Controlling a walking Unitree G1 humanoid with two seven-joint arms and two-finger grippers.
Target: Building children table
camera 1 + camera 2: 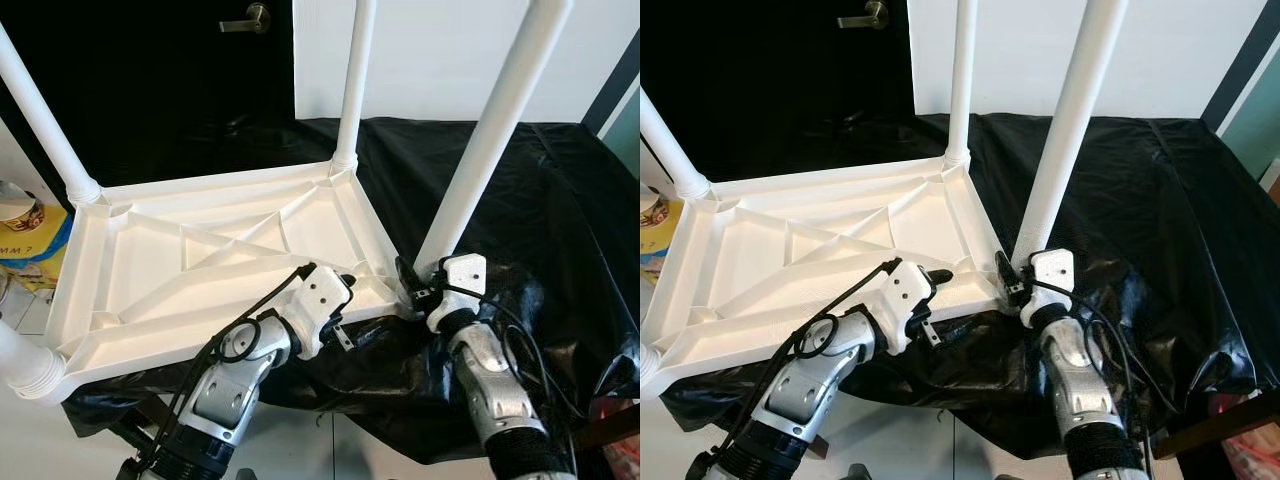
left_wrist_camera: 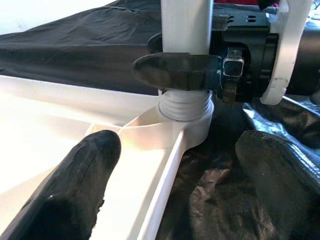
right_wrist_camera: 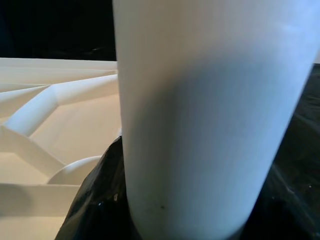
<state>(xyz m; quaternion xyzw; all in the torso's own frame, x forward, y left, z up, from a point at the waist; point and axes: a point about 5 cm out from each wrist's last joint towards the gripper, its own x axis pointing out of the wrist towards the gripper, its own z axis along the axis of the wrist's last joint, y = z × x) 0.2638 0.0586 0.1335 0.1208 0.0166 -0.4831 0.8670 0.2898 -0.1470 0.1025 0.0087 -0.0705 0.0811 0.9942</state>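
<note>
Two silver robot arms reach toward the near right corner of an upside-down white plastic tabletop (image 1: 220,250), which lies on a surface draped in black plastic sheeting (image 1: 540,200). Right gripper (image 2: 180,70) pinches the base of the white tubular table leg (image 1: 480,150) just above its threaded collar. Left gripper (image 1: 345,283) hovers spread over the tabletop's near rim, just beside that corner socket. Twisting the leg upright should seat it without cross-threading.
</note>
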